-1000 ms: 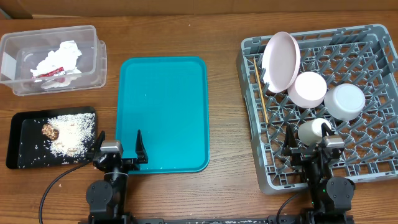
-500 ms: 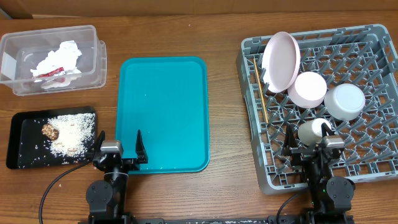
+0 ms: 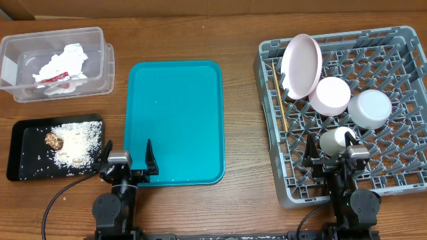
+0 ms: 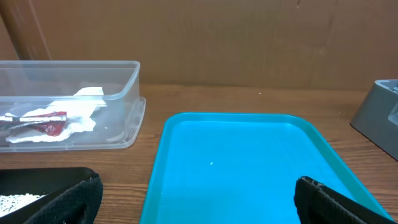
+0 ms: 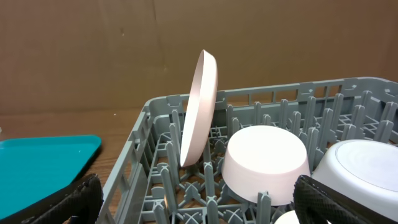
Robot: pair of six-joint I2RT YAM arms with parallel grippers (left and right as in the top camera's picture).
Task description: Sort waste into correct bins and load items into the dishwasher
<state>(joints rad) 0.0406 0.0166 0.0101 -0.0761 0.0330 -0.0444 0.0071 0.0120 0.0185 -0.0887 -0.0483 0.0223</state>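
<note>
The grey dish rack (image 3: 393, 53) at right holds the pale pink plate (image 3: 301, 65) on edge, the pink bowl (image 3: 329, 95), the white bowl (image 3: 369, 109), the small whitish cup (image 3: 335, 140) and the wooden stick (image 3: 278, 97). The clear tub (image 3: 100, 60) holds crumpled white tissue (image 3: 61, 61) and a red-and-white wrapper (image 3: 52, 79). The black tray (image 3: 17, 150) holds rice-like crumbs (image 3: 79, 143) and a brown lump (image 3: 53, 139). My left gripper (image 3: 127, 155) is open and empty at the teal tray's near left corner. My right gripper (image 3: 331, 151) is open and empty over the rack's near edge, by the cup.
The large teal tray (image 3: 175, 120) lies mid-table with a few tiny specks on it. In the right wrist view the plate (image 5: 200, 106) stands between pegs, with the pink bowl (image 5: 266, 162) upside down beside it. A cardboard wall runs behind the table.
</note>
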